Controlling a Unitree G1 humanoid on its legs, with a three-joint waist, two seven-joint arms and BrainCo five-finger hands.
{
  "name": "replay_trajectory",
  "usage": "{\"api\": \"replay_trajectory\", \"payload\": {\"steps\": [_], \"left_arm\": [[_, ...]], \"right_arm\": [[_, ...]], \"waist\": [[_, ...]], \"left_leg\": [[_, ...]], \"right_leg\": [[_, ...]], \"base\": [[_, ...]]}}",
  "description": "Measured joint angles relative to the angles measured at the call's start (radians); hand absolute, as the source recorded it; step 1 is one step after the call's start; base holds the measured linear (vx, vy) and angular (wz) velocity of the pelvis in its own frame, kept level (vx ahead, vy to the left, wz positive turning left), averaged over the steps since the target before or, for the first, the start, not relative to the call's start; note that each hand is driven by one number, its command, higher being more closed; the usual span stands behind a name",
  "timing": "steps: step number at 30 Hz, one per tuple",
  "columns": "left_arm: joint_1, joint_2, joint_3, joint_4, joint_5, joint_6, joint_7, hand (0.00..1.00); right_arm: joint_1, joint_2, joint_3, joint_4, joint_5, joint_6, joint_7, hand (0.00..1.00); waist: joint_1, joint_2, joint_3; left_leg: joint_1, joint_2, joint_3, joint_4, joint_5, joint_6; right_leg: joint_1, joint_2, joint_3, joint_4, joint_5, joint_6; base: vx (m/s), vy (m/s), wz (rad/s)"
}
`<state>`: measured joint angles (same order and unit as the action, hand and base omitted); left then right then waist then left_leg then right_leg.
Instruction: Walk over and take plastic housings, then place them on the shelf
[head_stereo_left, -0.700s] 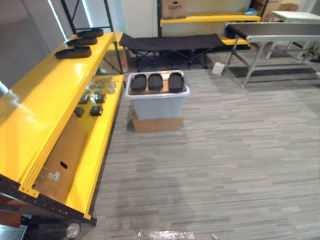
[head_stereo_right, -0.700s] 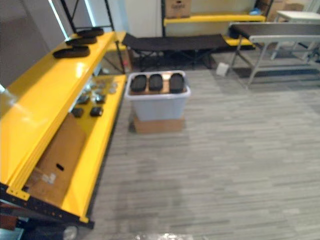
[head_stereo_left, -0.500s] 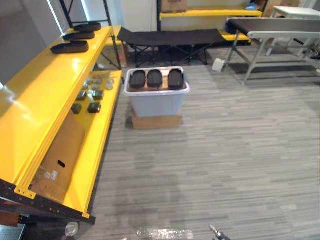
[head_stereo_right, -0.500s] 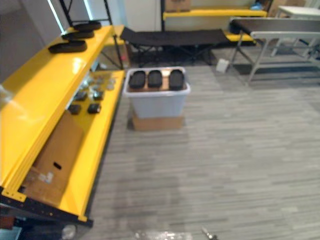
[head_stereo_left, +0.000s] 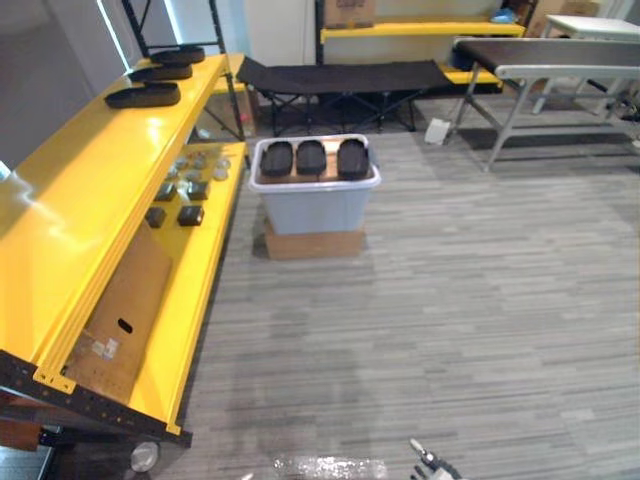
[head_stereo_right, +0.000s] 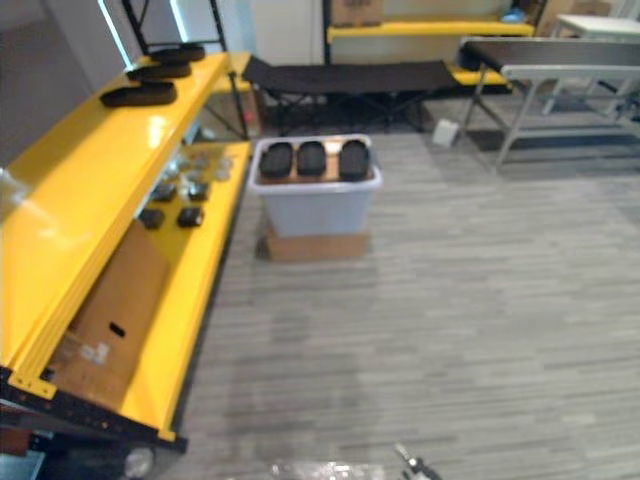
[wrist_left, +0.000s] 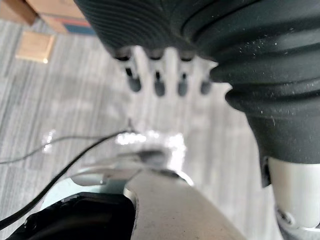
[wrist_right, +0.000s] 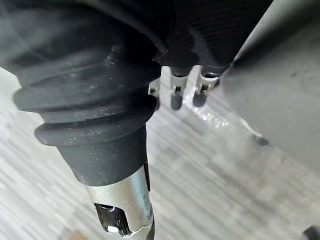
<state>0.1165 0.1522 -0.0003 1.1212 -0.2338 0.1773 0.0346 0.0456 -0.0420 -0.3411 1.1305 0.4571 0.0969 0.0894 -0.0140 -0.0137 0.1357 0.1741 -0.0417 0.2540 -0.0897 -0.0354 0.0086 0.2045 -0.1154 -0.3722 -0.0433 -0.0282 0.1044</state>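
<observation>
Housings (head_stereo_left: 311, 157) lie three in a row atop the bin (head_stereo_left: 315, 208), shelf (head_stereo_left: 110, 190) just to its left, while left hand (wrist_left: 159, 86) and right hand (wrist_right: 176, 100) hang with fingers straight and loose, holding nothing.

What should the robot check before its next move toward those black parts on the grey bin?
1. Three black oval plastic housings ready for pickup: ok, side by side on top of the pale grey plastic bin.
2. Bin within reach: not ok, it stands well ahead across the striped grey floor.
3. Left hand free: ok, fingers straight, holding nothing.
4. Right hand free: ok, likewise.
5. Room on the yellow shelf: ok, its near top is bare.
</observation>
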Motion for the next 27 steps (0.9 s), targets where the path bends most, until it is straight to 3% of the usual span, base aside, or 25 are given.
{"api": "replay_trajectory", "payload": {"steps": [4,8,15,23,27], "left_arm": [[-0.001,0.001,-0.002,0.000,0.000,0.000,0.000,0.00],[-0.001,0.008,-0.006,0.000,0.000,0.000,-0.001,0.00],[-0.002,0.015,-0.023,0.003,0.017,-0.037,-0.022,0.00],[0.000,0.018,-0.023,0.003,0.019,-0.039,-0.052,0.00],[-0.001,0.018,-0.022,0.002,0.054,-0.036,-0.072,0.00]], "right_arm": [[-0.004,0.005,0.002,0.021,-0.046,-0.049,-0.069,0.00],[-0.010,0.009,0.017,0.021,-0.089,-0.054,-0.093,0.00],[-0.011,0.003,0.046,0.022,-0.080,-0.024,-0.068,0.00],[-0.018,-0.009,0.049,0.021,-0.083,0.037,-0.025,0.00],[-0.014,-0.013,0.047,0.021,-0.089,0.034,-0.025,0.00]], "waist": [[0.001,-0.003,0.002],[0.000,-0.008,0.005],[-0.001,-0.013,0.008],[0.000,-0.013,0.009],[-0.001,-0.014,0.011]], "left_leg": [[0.000,-0.009,-0.003,0.000,0.000,0.000],[-0.001,-0.010,-0.001,0.000,0.000,0.000],[-0.002,-0.010,0.000,0.000,0.000,0.000],[-0.003,-0.011,-0.002,-0.001,0.000,0.000],[-0.003,-0.018,-0.017,-0.001,0.000,0.001]], "right_leg": [[0.007,-0.008,-0.010,-0.005,0.001,0.000],[0.007,-0.007,-0.010,-0.008,0.001,0.000],[0.008,-0.006,-0.010,-0.013,0.001,0.000],[0.008,-0.007,-0.011,-0.013,0.001,0.000],[0.007,-0.015,-0.022,0.002,-0.005,0.003]], "base": [[0.00,0.021,0.08],[0.00,0.000,0.00],[0.00,-0.001,0.00],[-0.03,0.000,0.01],[-0.02,0.006,0.09]]}}
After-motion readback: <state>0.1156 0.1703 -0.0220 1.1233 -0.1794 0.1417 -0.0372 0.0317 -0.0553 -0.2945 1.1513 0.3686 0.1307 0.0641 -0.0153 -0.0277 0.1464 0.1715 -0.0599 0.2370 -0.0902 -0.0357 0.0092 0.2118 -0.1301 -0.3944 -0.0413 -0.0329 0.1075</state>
